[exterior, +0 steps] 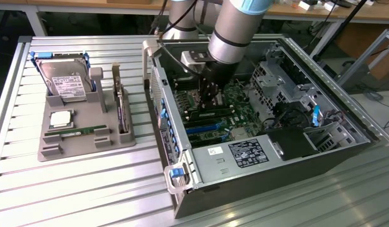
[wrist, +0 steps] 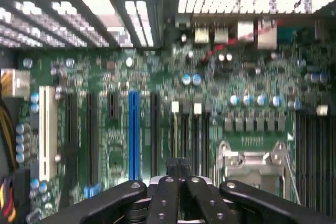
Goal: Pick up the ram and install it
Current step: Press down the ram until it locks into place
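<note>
The ram (exterior: 75, 132), a narrow green stick with a white label, lies flat in a slot of the grey parts holder (exterior: 87, 147) at the exterior view's left. My gripper (exterior: 210, 105) is far from it, lowered into the open computer case (exterior: 258, 158) over the green motherboard (exterior: 242, 113). In the wrist view my gripper (wrist: 179, 164) is shut, its black fingertips pressed together with nothing visible between them. It hangs just above the motherboard (wrist: 252, 77), over the row of dark memory slots (wrist: 191, 132) beside the silver processor socket (wrist: 252, 156).
The holder also carries a silver hard drive (exterior: 65, 80), a square processor chip (exterior: 60, 118) and an upright card (exterior: 120, 111). Drive cages (exterior: 277, 78) and case walls close in around the arm. A blue slot (wrist: 134, 129) and a white slot (wrist: 48, 129) lie beside the memory slots.
</note>
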`<state>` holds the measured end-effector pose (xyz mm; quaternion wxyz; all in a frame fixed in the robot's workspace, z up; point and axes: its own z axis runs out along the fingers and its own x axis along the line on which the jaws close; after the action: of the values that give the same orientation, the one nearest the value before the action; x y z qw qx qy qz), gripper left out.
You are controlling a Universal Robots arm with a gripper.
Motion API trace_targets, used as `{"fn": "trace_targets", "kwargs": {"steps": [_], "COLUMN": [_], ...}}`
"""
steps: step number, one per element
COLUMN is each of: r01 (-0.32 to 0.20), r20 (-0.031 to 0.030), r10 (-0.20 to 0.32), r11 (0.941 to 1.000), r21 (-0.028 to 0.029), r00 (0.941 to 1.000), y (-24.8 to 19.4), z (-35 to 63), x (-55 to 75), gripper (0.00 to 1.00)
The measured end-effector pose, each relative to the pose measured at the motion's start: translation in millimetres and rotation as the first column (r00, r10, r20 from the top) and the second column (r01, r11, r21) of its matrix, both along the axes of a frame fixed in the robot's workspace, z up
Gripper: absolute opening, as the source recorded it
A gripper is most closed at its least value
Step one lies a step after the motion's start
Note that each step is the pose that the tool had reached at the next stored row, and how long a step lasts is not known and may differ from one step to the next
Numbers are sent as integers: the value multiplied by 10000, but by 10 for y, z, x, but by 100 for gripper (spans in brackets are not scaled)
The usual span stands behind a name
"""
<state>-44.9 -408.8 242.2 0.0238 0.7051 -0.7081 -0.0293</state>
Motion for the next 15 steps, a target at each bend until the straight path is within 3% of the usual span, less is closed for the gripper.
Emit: {"fn": "trace_targets", "kwargs": {"steps": [2, 6, 8, 9, 10, 13, 15], "r01": [1, 0, 2, 1, 0, 2, 0], "r20": [15, 11, 13, 20, 17, -6, -52], "r10": [-1, 0, -2, -1, 0, -2, 0], "r11": [10000, 10000, 10000, 10000, 10000, 10000, 10000], "r21": [2, 8, 37, 53, 46, 44, 67], "r00": [10000, 10000, 10000, 10000, 10000, 10000, 10000], "y": [1, -1, 0, 2, 1, 0, -1], "z": [-13, -112, -135, -119, -33, -11, -12], "x": [-162, -177, -178, -176, -171, 48, 266], "gripper": [10, 10, 10, 10, 10, 10, 10]}}
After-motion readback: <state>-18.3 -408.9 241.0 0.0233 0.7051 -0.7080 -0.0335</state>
